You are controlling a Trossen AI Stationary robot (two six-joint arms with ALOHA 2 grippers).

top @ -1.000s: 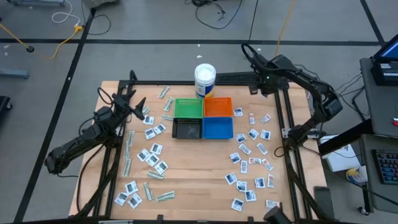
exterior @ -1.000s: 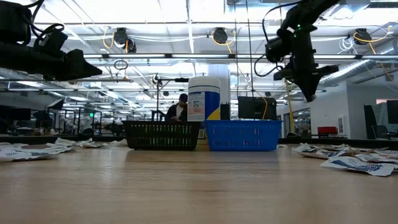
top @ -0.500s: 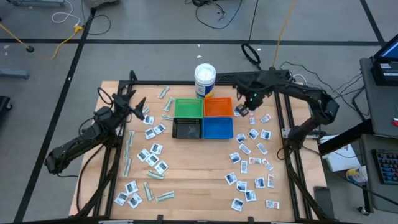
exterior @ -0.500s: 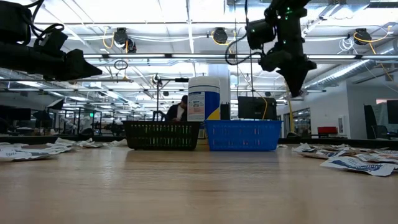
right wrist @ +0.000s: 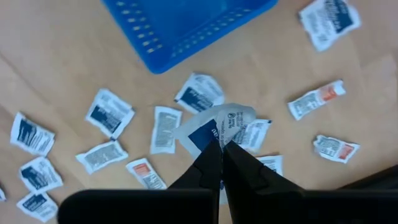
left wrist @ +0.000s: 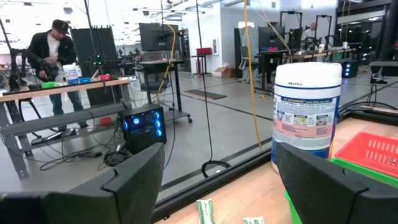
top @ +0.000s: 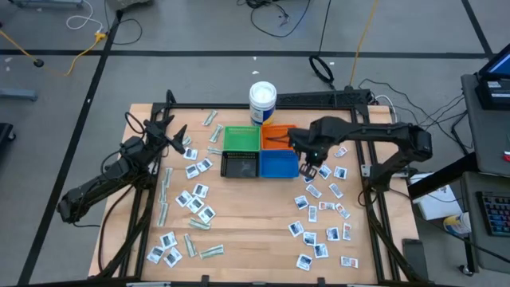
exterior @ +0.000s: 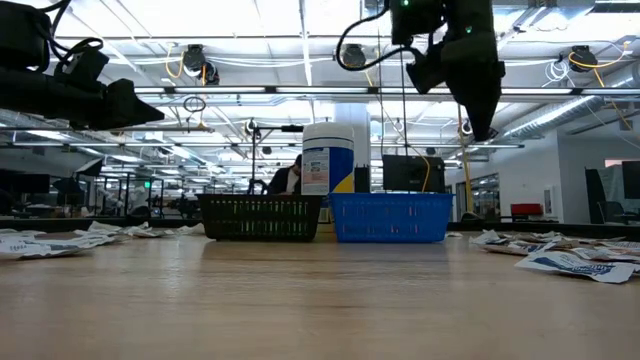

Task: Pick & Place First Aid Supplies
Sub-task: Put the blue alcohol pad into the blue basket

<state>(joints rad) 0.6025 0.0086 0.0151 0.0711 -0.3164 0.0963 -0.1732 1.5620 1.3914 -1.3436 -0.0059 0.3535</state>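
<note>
Table (top: 239, 231) carries two loose scatters of packets (top: 323, 209), one each side, so each arm has its own stock within reach. Four bins (top: 260, 151) sit clustered mid-table at the far side with a tub (top: 262, 101) behind them, reachable by both. Left arm waits over its side, left gripper (top: 174, 135) spread and holding nothing, aimed toward the tub. Right gripper (top: 309, 169) hangs above the table just beside the blue bin (right wrist: 186, 25), fingers pinched on one corner of a white sachet (right wrist: 214, 127) with dark-blue print, which droops free below. Held high, probably for carrying over a bin wall; which bin is meant I cannot tell.
</note>
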